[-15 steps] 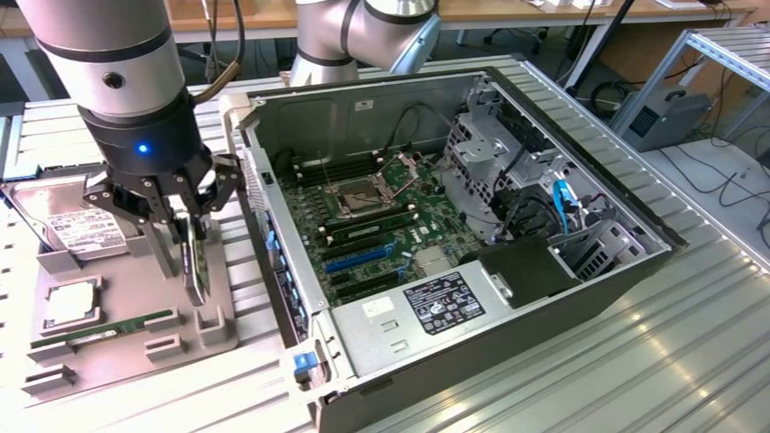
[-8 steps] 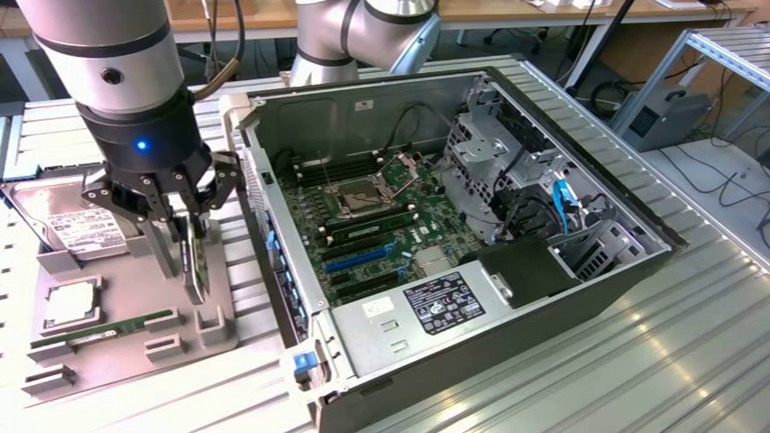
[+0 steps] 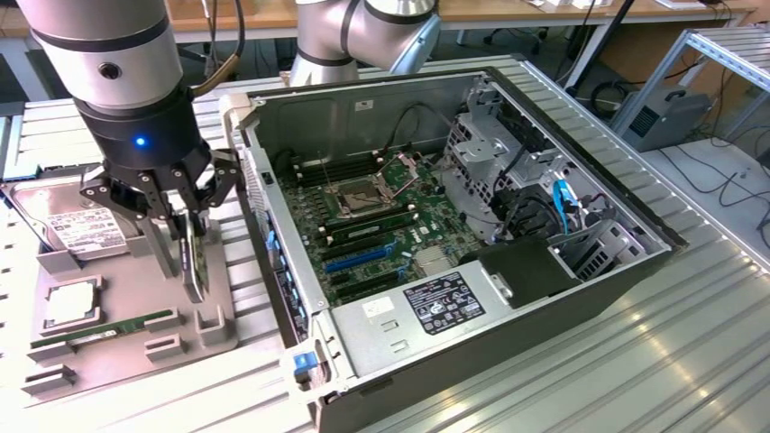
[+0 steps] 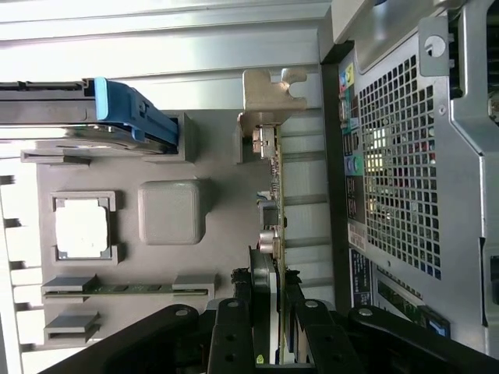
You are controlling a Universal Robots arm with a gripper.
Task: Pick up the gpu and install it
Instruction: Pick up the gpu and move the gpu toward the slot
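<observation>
Gripper [image 3: 183,221] clamps on both faces of the gpu [image 3: 193,271], which is held on edge above the grey tray [image 3: 126,281] just beside the open computer case [image 3: 349,117]. Pickup appears done; the motherboard [image 3: 385,230] slots sit unfilled, so installation remains.

Lab: metal bench [image 3: 673,361], opened computer tower [image 3: 517,361]

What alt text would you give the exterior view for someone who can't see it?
A robot arm's hand grips a dark graphics card on edge above a grey tray, beside an open computer case lying on a metal table. The case's green circuit board is exposed.
</observation>
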